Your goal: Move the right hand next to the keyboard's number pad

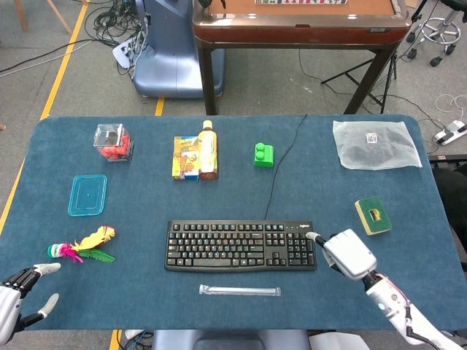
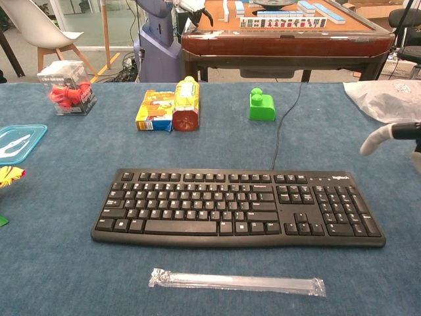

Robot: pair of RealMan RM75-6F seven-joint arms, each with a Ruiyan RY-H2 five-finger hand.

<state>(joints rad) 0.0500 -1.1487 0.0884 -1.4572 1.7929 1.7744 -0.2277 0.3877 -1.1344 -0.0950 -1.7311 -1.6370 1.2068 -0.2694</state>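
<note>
While one black keyboard (image 1: 241,246) lies near the table's (image 1: 146,211) front edge, the right hand (image 1: 349,252) hovers just beside its number pad (image 1: 300,247), palm down, holding nothing; its fingers are mostly hidden, so I cannot tell whether they are clenched. Chest view shows only one fingertip (image 2: 375,139). At the near left corner, the left hand (image 1: 20,292) is cut off, fingers spread, empty.

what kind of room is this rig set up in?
Likely a robotics lab or test space, not a home. Loose cables lie on a grey floor marked with yellow tape, a blue-grey machine base stands behind the table, and assorted test props surround the keyboard.
</note>
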